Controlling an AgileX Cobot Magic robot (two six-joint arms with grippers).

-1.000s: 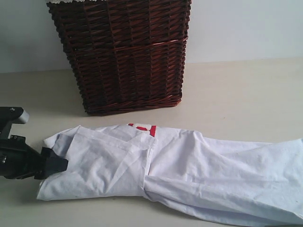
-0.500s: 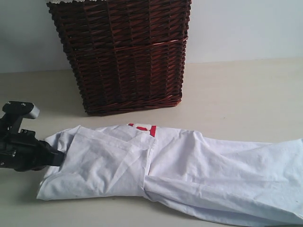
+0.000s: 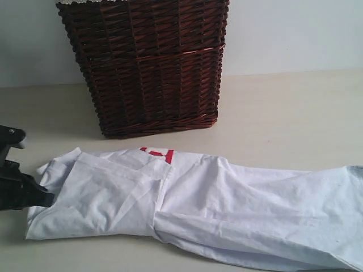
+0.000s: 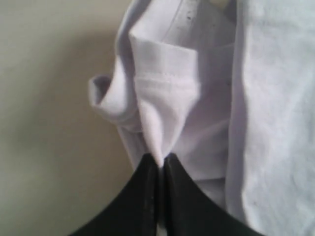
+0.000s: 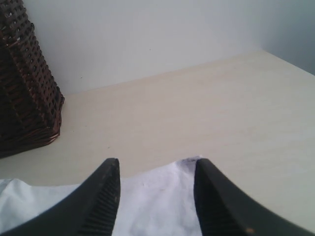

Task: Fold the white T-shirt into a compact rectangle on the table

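Cloth first: the white T-shirt [image 3: 227,198] lies stretched out on the pale worktop [image 3: 283,107], in front of the dark wicker basket [image 3: 150,68] and apart from it. In the ext. view it runs L to R, and its R end passes out of frame. Its L part is folded over on itself, w/ a crease running down approx. the middle of that section. A bit of red lettering [image 3: 159,153] shows at the far edge, on the side facing the basket. Fabric looks rumpled, w/ soft wrinkles along its length.

Left tool [image 4: 161,160]: closed, gripping a pinch of shirt fabric at the garment's L end. Wrist view shows the two black fingers pressed together, a hemmed fold of white cloth rising in a peak from between the tips. Beside that pinch a small loop of hem curls outward over the worktop. In the ext. view much of the black gripper shows, at the shirt's L edge, low to the surface.

Right tool [image 5: 156,162]: open, fingers well apart, nothing pinched. White cloth lies beneath them, bare worktop beyond, basket corner off to one side. Not visible in the ext. view.
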